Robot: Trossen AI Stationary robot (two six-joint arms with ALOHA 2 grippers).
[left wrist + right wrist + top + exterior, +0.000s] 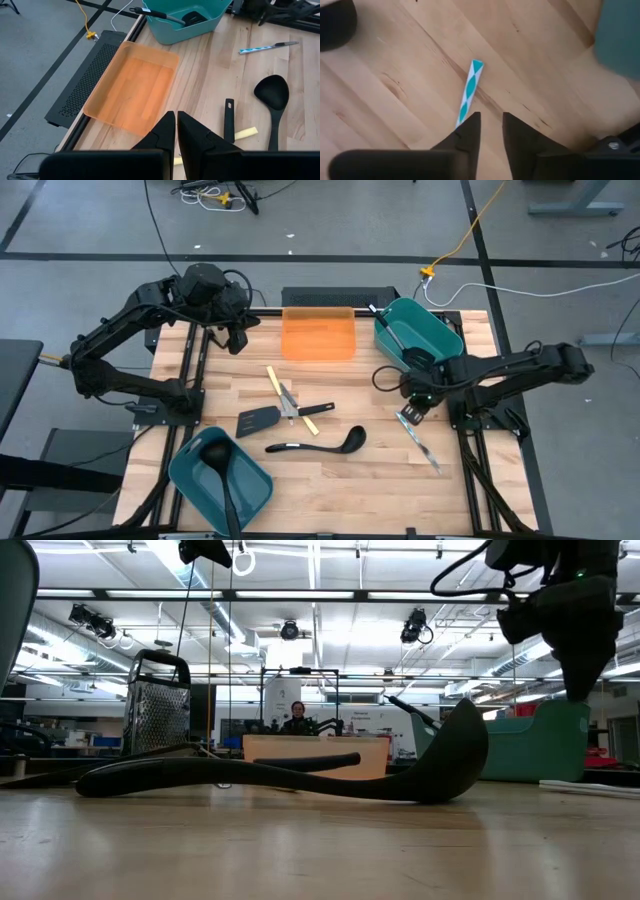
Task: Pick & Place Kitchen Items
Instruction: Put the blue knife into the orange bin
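My right claw [490,131] hangs low over the table, fingers a little apart, holding nothing. The knife [468,93] with the teal and white handle lies flat just under it, near the far right bin [425,330]. A ladle [318,444] lies in the middle. My left claw [176,131] is pinched shut, empty, over by the orange tray [132,87].

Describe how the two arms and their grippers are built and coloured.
Both arms are matte black, jointed links with black cables looped along them. The left gripper and right gripper each end in two flat, tapered dark fingers. A small green light glows near the right wrist.
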